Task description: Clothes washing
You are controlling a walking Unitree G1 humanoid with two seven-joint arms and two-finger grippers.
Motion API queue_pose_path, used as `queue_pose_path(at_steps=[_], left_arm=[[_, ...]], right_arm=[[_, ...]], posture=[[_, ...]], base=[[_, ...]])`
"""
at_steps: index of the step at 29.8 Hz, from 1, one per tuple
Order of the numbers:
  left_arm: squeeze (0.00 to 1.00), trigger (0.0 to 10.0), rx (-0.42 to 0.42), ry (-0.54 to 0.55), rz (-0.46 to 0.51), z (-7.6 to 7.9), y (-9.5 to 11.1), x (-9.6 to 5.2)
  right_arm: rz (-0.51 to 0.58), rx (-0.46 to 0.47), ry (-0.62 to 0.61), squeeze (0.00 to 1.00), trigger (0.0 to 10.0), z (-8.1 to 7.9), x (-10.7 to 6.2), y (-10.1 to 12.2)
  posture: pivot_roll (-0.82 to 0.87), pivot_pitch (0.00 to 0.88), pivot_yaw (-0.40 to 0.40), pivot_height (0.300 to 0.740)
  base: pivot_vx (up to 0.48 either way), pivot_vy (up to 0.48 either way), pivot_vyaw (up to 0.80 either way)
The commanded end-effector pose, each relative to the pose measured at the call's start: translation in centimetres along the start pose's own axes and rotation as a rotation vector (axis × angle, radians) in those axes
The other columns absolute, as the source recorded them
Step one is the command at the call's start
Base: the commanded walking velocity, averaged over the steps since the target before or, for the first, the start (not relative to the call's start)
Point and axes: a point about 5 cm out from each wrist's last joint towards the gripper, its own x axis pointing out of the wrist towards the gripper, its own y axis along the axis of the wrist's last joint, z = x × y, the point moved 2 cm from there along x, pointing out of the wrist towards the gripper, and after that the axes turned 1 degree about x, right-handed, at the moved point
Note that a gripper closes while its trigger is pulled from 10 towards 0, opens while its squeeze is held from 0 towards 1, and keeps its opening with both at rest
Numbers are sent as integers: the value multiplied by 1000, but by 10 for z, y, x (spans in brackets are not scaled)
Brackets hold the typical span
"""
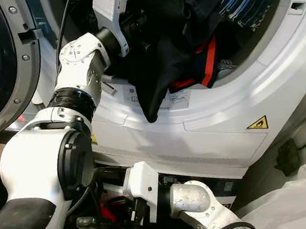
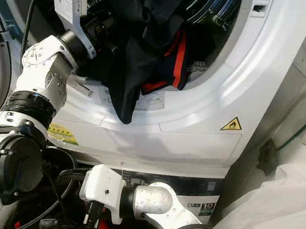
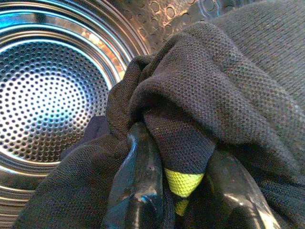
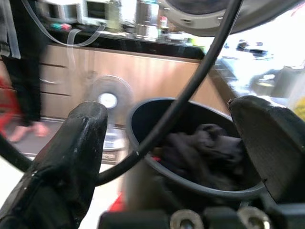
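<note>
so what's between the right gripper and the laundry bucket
A black cable crosses the open gap between the right gripper and the bucket of dark clothes, seen in the right wrist view.

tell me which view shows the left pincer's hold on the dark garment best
The left wrist view: the left pincer has its fingers closed on a fold of the dark garment, in front of the drum. Both eye views show that arm reaching into the washer, the garment draping over the door rim.

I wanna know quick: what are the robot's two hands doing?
Left gripper: shut on the dark cloth at the drum.
Right gripper: open, holding nothing.
</note>
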Motion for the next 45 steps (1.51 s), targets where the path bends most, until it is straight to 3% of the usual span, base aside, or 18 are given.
queue_pose_path(at_steps=[1,5,9,10,13,16,23,30,34,38,45], left_arm=[[0,0,17,-38,-20,5,1,4],[0,0,21,-38,-16,5,2,5],[0,0,22,-38,-13,5,3,5],[0,0,22,-38,-13,5,3,5],[0,0,19,-40,-14,6,2,5],[0,0,15,-43,-18,6,0,5],[0,0,11,-45,-18,7,0,5],[0,0,13,-41,-18,6,0,4],[0,0,16,-40,-20,5,0,4],[0,0,14,-38,-18,5,1,4],[0,0,14,-43,-18,5,1,4]], right_arm=[[-48,-31,-136,0,10000,24,-7,-7],[-101,-130,-302,0,10000,53,-9,-9],[-122,-92,-301,0,10000,52,-11,-18],[-102,-73,-300,0,10000,51,-11,-17],[124,148,-276,0,10000,43,-10,5],[232,232,-234,0,10000,40,-11,18],[357,374,-118,0,10000,31,-22,32],[287,312,-208,0,10000,41,-31,20],[327,276,-342,0,10000,60,-46,27],[338,210,-554,0,10000,90,-69,31],[413,195,-534,0,10000,96,-81,49]], posture=[[-79,0,-27,740],[-77,0,-26,740],[-76,0,-26,740],[-76,0,-26,740],[-75,0,-25,740],[-79,0,-23,740],[-80,0,-24,740],[-75,0,-24,740],[-75,0,-25,740],[-75,0,-26,740],[-75,0,-23,740]], base=[[0,0,0],[0,0,0],[0,0,0],[0,0,0],[0,0,0],[0,0,0],[0,0,0],[0,0,0],[0,0,0],[0,0,0],[0,0,0]])
